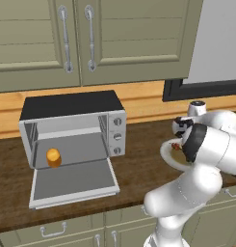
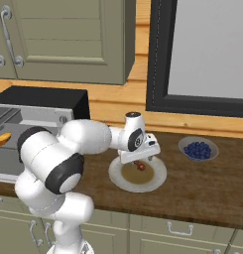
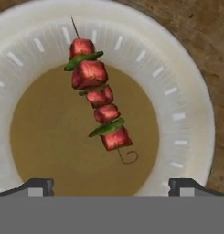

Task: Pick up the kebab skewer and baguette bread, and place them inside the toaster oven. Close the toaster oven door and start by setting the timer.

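Observation:
The kebab skewer (image 3: 97,103), red chunks with green slivers on a thin stick, lies on the brown centre of a round cream plate (image 3: 191,114). My gripper (image 3: 111,185) hangs open right above it, one fingertip on each side, nothing held. From the right base view the gripper (image 2: 139,159) hovers over the skewer (image 2: 139,165) on the plate (image 2: 153,182). The baguette bread (image 1: 53,157) sits inside the toaster oven (image 1: 71,128), whose door (image 1: 73,183) lies dropped open.
A bowl of dark blue berries (image 2: 198,149) stands on the wooden counter right of the plate. Cabinets (image 1: 85,38) hang above the oven. A dark-framed window (image 2: 202,54) is behind the plate. My arm hides part of the plate in the left base view.

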Available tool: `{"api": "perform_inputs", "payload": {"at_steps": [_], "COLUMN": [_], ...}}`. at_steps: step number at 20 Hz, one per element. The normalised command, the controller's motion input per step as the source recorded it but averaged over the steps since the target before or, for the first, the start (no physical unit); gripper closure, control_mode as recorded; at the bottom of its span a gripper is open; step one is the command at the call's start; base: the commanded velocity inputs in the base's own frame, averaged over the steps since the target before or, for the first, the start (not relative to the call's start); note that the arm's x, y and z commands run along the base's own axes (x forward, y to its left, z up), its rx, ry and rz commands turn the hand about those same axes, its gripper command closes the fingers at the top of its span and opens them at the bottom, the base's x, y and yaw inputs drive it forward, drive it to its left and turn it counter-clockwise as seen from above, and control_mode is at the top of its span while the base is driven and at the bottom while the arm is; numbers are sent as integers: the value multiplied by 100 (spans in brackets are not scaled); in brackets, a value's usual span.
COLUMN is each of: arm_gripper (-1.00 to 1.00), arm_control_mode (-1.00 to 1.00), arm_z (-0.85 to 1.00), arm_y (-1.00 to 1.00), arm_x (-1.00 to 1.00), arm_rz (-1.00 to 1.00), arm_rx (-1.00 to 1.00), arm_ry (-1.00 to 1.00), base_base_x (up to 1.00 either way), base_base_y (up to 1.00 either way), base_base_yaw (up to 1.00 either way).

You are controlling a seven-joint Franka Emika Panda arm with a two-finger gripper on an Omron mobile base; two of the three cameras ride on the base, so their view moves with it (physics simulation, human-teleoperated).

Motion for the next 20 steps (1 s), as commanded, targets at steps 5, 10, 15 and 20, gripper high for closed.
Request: {"api": "perform_inputs", "payload": {"at_steps": [5,10,15,20], "arm_gripper": [-100,-100,-100,-100], "arm_control_mode": [-100,-100,-100,-100], "arm_z": [-37,-30,-25,-20], "arm_y": [-1,-6,-17,-7], "arm_x": [32,33,10,0], "arm_rz": [0,0,0,0], "arm_rx": [0,0,0,0], "arm_ry": [4,2,1,1], "base_base_x": [0,0,0,0], "base_base_y": [0,0,0,0], "base_base_yaw": [0,0,0,0]}}
